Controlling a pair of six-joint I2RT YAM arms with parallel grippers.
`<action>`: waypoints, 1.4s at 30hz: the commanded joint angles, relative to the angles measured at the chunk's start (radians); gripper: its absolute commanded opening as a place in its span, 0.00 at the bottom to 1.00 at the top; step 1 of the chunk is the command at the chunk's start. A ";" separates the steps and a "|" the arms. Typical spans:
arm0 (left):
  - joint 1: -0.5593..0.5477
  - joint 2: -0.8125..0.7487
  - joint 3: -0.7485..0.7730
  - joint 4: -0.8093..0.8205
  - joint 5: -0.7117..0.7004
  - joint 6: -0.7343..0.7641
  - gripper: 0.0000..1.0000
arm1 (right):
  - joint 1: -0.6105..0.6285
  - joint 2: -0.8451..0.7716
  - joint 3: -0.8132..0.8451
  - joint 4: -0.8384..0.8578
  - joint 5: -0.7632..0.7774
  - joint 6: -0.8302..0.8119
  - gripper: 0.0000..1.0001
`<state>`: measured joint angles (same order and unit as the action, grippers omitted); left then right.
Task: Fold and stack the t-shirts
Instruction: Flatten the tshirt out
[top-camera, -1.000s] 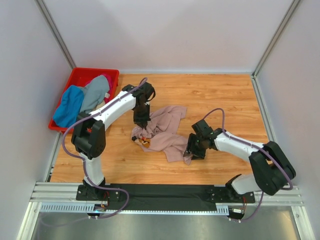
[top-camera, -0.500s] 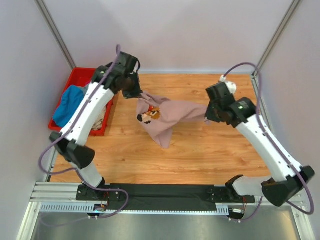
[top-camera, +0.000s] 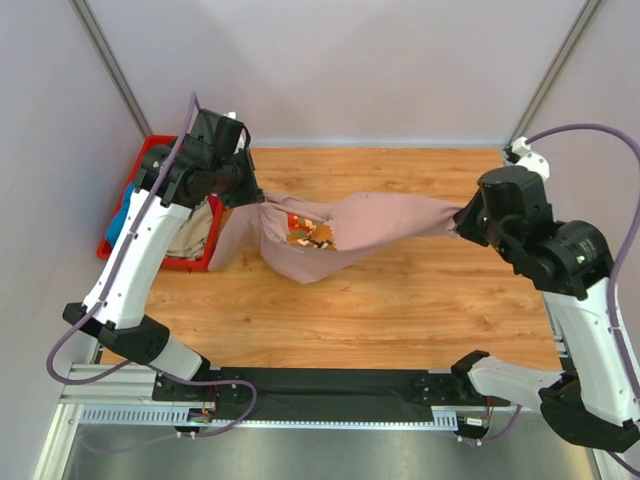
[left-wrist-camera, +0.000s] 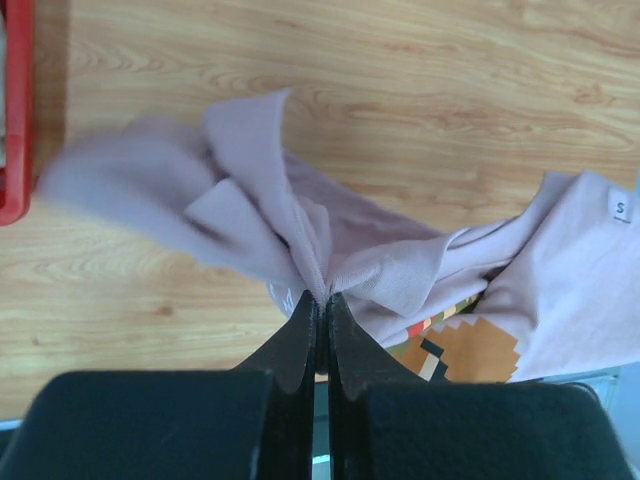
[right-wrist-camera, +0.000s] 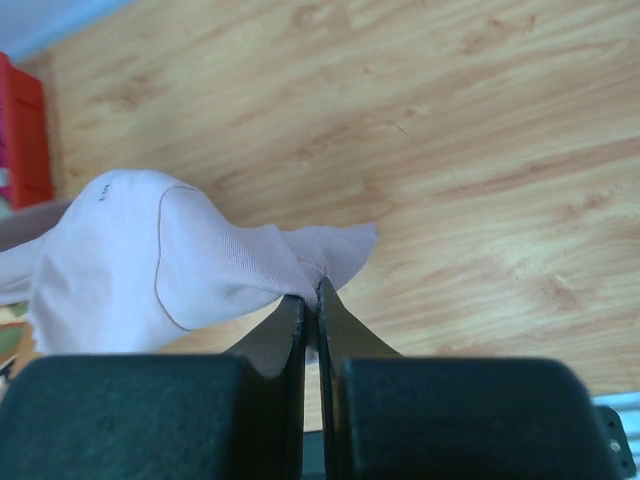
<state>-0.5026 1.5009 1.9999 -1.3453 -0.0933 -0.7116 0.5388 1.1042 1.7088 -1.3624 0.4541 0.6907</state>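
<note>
Two arms are standing over one wooden table (top-camera: 420, 300): one left arm (top-camera: 135, 255) and one right arm (top-camera: 585, 300). One pink shirt (top-camera: 390, 218) is hanging in the air. One red crate (top-camera: 175, 264) is showing two more: one blue shirt (top-camera: 120, 216) and one grey shirt (top-camera: 190, 232).

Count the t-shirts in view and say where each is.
3. The pink t-shirt hangs stretched between the left gripper and right gripper; a blue t-shirt and a grey t-shirt lie in the red crate; the left arm may hide more.
</note>
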 joint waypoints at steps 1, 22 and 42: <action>0.001 -0.001 0.115 -0.049 0.053 0.003 0.00 | 0.000 -0.017 0.127 -0.245 0.054 -0.019 0.00; 0.003 0.315 -0.291 0.236 0.273 0.159 0.00 | 0.000 -0.058 -0.354 -0.181 -0.124 0.064 0.00; -0.223 0.185 -0.656 0.506 0.460 -0.009 0.28 | -0.258 -0.075 -0.537 -0.267 -0.058 0.104 0.02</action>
<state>-0.7200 1.7157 1.3712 -0.9710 0.2203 -0.6521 0.3557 1.0534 1.1576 -1.3613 0.3397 0.8101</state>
